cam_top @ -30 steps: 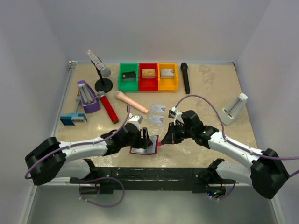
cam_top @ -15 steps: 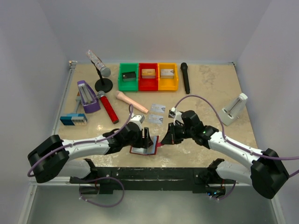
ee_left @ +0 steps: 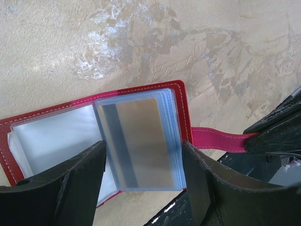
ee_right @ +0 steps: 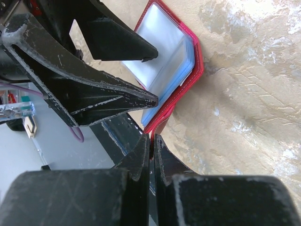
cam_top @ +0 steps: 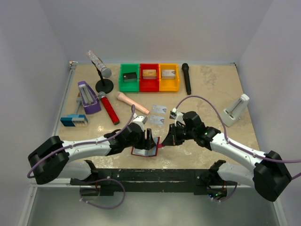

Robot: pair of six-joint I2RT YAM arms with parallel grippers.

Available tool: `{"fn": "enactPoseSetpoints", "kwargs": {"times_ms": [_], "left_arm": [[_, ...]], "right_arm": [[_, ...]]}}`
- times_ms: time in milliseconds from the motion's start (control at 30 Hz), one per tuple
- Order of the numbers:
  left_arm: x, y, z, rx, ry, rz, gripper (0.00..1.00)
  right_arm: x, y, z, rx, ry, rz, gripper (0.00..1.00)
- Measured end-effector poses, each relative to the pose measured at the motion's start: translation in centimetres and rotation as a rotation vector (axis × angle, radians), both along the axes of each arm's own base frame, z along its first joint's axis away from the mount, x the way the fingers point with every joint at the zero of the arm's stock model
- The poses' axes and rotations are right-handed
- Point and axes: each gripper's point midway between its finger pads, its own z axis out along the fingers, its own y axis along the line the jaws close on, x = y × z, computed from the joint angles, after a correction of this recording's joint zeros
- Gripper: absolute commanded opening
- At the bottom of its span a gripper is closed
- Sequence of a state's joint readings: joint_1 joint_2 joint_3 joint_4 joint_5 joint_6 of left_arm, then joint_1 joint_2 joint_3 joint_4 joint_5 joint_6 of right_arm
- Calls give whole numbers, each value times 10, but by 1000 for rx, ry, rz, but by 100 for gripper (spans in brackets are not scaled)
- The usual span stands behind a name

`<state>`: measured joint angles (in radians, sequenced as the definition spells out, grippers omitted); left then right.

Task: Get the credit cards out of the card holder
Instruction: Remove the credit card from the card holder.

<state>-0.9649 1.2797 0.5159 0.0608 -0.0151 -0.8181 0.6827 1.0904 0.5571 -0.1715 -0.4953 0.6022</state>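
L gripper (ee_left: 143, 155): jaws apart, straddling pocketed credit card (ee_left: 137, 134), long axis parallel to fingers. R gripper (ee_right: 151, 141) clamps card holder (ee_left: 186, 106) by tab (ee_left: 217, 140).

red card holder (ee_left: 186, 109) lies open, gold card (ee_left: 141, 141) inside its clear pocket.

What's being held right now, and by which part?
The right gripper pinches the card holder by its red tab. The left gripper holds nothing: its open jaws straddle the clear pockets without closing on them.
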Motion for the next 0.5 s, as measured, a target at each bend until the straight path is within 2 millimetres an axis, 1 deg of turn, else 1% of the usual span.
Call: {"fn": "enactPoseSetpoints", "kwargs": {"times_ms": [300, 433, 500], "left_arm": [[-2, 0, -5, 14, 10, -6, 59], [-2, 0, -5, 15, 10, -6, 59], [-2, 0, -6, 16, 10, -6, 61]], "right_arm": [[0, 1, 2, 3, -2, 2, 0], [0, 1, 2, 3, -2, 2, 0], [0, 1, 2, 2, -2, 3, 0]]}}
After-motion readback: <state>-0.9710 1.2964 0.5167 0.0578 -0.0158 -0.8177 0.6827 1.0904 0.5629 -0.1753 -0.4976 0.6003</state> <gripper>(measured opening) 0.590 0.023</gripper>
